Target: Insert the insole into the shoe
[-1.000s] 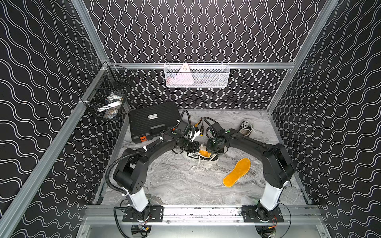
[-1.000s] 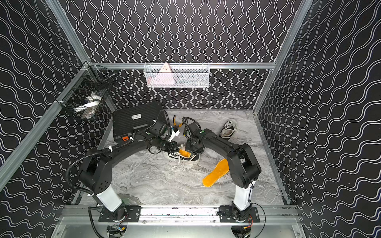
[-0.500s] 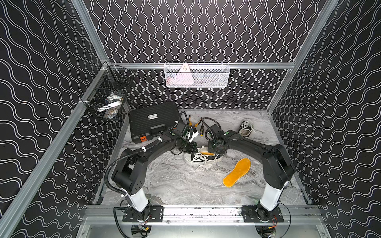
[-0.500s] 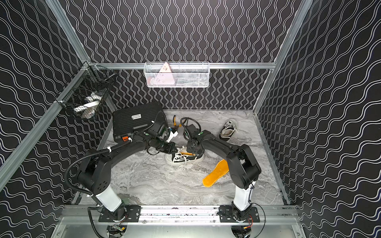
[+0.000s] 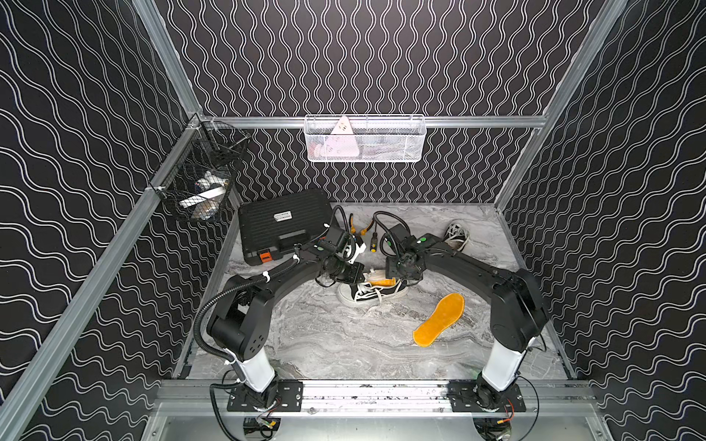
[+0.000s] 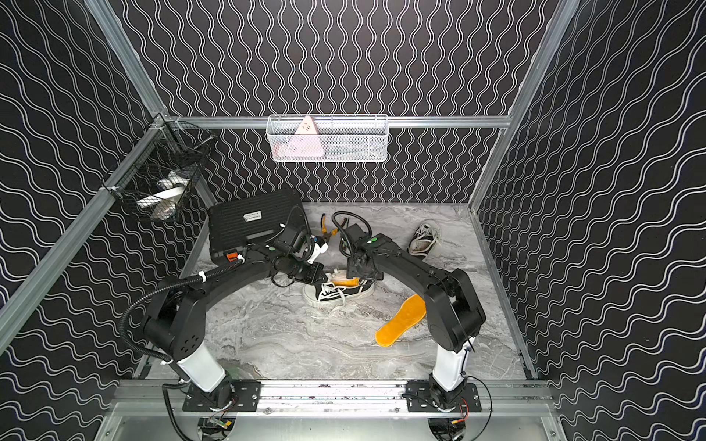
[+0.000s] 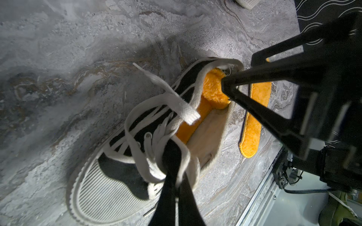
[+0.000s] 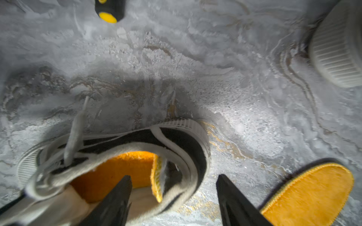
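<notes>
A black-and-white sneaker, the shoe (image 5: 372, 293) (image 6: 338, 293), lies mid-table between both arms. An orange fuzzy insole (image 7: 211, 92) (image 8: 117, 170) sits inside it, its heel end curled upward against the back of the collar. My left gripper (image 7: 176, 176) (image 5: 361, 275) is shut on the shoe's tongue among the white laces. My right gripper (image 8: 174, 176) (image 5: 399, 280) stands open over the heel, one finger inside the shoe and one outside, holding nothing. A second orange insole (image 5: 439, 319) (image 8: 313, 189) lies loose on the table near the right arm.
A black case (image 5: 284, 225) sits at the back left. A yellow-and-black screwdriver (image 5: 372, 242) and orange-handled pliers (image 5: 361, 229) lie behind the arms. Another sneaker (image 5: 456, 235) (image 8: 338, 45) rests at the back right. Wire baskets (image 5: 365, 139) (image 5: 202, 183) hang on the walls.
My right gripper has opened and let go of the insole's heel end inside the shoe. The shoe has settled lower and slightly nearer the front. The left gripper keeps its hold.
</notes>
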You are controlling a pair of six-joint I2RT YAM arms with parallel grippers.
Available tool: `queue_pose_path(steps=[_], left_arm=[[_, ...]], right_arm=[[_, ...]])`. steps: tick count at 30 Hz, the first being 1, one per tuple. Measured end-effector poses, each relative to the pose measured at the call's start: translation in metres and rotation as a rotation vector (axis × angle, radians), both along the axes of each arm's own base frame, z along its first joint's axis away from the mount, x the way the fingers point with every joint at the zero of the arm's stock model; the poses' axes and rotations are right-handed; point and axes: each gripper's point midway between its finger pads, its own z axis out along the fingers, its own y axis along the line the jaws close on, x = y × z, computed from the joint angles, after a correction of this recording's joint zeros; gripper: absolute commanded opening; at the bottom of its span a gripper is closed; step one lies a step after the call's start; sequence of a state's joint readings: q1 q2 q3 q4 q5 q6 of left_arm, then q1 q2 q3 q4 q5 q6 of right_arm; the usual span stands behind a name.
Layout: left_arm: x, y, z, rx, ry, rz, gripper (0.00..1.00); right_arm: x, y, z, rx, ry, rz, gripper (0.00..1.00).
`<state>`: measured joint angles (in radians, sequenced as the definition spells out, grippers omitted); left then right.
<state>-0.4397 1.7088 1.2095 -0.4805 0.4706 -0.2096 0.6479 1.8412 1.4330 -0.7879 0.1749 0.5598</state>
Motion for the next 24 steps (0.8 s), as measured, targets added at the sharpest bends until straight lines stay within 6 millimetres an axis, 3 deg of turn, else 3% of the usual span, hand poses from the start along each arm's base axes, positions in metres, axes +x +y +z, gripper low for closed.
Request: queue_pose_path(steps=[5,11,19,24], left_arm=[[0.001,0.000,0.001,0.001,-0.004,0.002,0.00],[0.007,0.003,0.006,-0.003,-0.032,0.013,0.00],[0.010,0.006,0.003,0.005,-0.031,0.025,0.00],[0.011,0.007,0.003,0.011,-0.026,0.026,0.00]], right_arm=[[0.008,-0.008,-0.035,-0.100,0.055,-0.017,0.61],[0.027,-0.048,-0.031,-0.156,0.061,-0.068,0.70],[0.024,-0.038,-0.012,-0.088,0.060,-0.046,0.70],[0.016,-0.040,-0.021,-0.145,0.085,-0.006,0.62]])
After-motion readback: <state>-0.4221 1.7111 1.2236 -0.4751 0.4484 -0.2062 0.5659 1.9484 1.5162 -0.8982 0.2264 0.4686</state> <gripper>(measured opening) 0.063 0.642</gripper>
